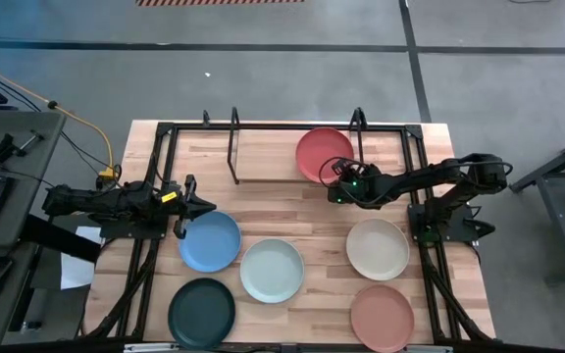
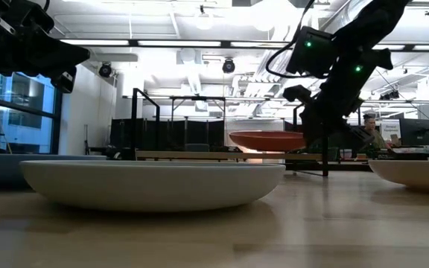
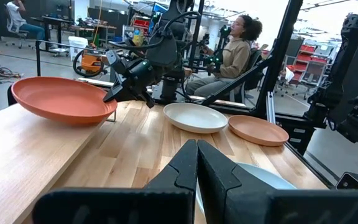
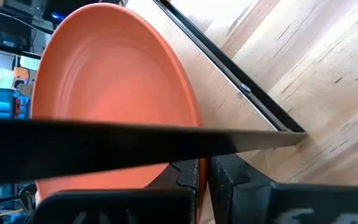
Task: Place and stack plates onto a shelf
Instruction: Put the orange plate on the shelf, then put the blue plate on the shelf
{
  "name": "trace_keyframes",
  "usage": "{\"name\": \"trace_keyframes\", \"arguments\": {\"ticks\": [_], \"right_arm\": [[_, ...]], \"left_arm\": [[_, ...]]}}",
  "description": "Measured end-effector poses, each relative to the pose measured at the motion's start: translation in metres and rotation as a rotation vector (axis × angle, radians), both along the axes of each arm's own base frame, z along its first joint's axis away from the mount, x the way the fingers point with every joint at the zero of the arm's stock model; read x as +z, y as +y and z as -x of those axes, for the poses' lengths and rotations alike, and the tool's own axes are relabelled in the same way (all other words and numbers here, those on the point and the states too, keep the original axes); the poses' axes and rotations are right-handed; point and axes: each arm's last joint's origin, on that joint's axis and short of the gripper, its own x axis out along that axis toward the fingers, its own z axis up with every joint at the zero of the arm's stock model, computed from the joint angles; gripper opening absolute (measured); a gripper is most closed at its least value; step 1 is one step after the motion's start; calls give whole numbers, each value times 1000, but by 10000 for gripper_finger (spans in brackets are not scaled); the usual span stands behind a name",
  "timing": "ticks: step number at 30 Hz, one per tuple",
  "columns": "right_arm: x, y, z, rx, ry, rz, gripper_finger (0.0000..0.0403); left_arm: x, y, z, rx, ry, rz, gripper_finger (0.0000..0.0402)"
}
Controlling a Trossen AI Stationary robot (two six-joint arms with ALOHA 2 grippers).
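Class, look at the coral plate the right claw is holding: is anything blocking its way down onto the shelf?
Nothing visible blocks it. The right claw grips the coral plate by its rim, held above the shelf. The board beneath is bare; the upright loops stand to the side.

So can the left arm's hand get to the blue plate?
Probably yes. The left hand hovers right by the blue plate, fingers shut, and nothing lies between them. The right hand is busy holding the coral red plate.
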Motion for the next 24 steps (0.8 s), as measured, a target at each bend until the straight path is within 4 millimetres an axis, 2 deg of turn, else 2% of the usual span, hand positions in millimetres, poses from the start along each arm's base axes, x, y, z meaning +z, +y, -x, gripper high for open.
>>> {"name": "trace_keyframes", "arguments": {"ticks": [7, 18, 24], "right_arm": [[1, -2, 0, -18, -6, 29, 10], [1, -1, -1, -3, -19, 0, 115], [7, 4, 3, 18, -8, -4, 138]], "left_arm": [[0, 0, 0, 0, 0, 0, 0], [0, 0, 0, 0, 0, 0, 0], [0, 0, 0, 0, 0, 0, 0]]}}
